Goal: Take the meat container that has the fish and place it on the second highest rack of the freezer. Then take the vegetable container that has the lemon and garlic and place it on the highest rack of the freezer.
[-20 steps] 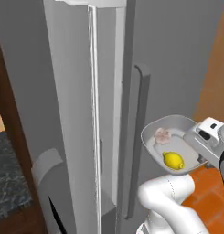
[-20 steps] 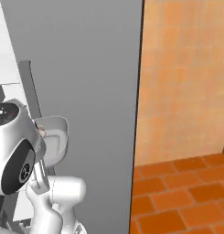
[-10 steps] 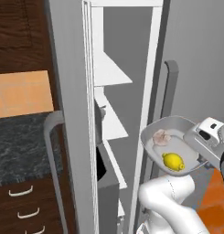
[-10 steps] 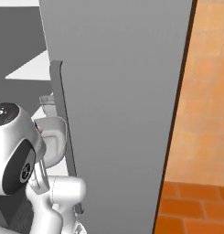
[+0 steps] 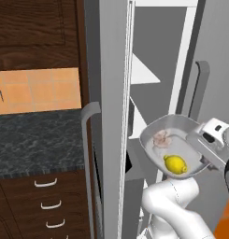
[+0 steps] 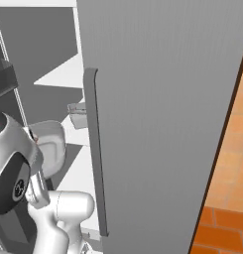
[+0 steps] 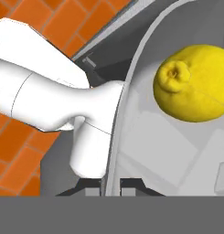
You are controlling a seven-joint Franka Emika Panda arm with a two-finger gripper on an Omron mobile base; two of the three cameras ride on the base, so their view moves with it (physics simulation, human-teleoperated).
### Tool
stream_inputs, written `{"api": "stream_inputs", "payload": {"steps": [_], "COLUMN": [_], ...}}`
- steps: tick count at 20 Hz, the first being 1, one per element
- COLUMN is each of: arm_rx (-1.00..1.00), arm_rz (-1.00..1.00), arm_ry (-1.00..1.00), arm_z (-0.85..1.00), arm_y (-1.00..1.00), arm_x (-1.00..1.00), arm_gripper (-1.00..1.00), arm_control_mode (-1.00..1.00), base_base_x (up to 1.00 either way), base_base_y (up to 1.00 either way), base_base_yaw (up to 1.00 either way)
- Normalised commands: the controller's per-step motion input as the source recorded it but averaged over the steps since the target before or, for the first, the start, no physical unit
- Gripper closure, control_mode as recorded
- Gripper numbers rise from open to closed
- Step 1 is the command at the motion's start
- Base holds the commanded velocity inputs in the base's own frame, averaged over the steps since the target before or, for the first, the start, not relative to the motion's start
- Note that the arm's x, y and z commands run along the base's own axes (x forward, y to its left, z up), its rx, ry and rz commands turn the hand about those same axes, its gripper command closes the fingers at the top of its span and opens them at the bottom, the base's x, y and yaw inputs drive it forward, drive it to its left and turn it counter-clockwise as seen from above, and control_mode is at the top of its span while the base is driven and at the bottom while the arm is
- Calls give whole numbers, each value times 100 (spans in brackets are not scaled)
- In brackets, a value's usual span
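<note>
**Rounded tray held up at the open freezer**

The vegetable container (image 5: 174,149), a shallow light-grey tray with rounded corners, is up in the air in front of the open freezer (image 5: 153,70), carried at its right-hand rim by the gripper (image 5: 204,156). In the left base view the tray tilts a little toward the camera, so its inside shows. The lemon (image 5: 175,164) lies in the near part of the tray, and the garlic (image 5: 160,138) sits further back, apart from the lemon.

In the hand view the tray's thin rim (image 7: 125,114) runs straight down to the bottom of the picture, where the two dark fingers (image 7: 131,186) stand on either side of it, one outside the wall and one inside. They are closed on that rim. The lemon (image 7: 195,82) rests inside the tray, well above the fingers.

White shelves (image 5: 141,74) show inside the freezer behind the tray. The tray is level with none of them clearly; it hangs just outside the compartment. The right base view shows the tray (image 6: 51,149) beside the grey door (image 6: 162,114) with its long handle (image 6: 95,149). At left a dark stone worktop (image 5: 36,140) runs above wooden drawers (image 5: 41,200).
</note>
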Motion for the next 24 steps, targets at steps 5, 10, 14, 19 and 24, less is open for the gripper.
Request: {"api": "stream_inputs", "payload": {"steps": [5,10,14,19,24], "arm_rx": [0,0,5,22,15], "arm_rz": [-16,-21,-6,0,0], "arm_ry": [-39,-25,-17,0,0], "arm_z": [53,46,52,49,28], "arm_y": [13,34,20,0,13], "arm_x": [-25,49,74,69,67], "arm_gripper": [100,100,100,100,100], "arm_control_mode": [-100,-100,-100,-100,-100], "base_base_x": [0,0,0,0,0], "base_base_y": [0,0,0,0,0], "base_base_yaw": [0,0,0,0,0]}}
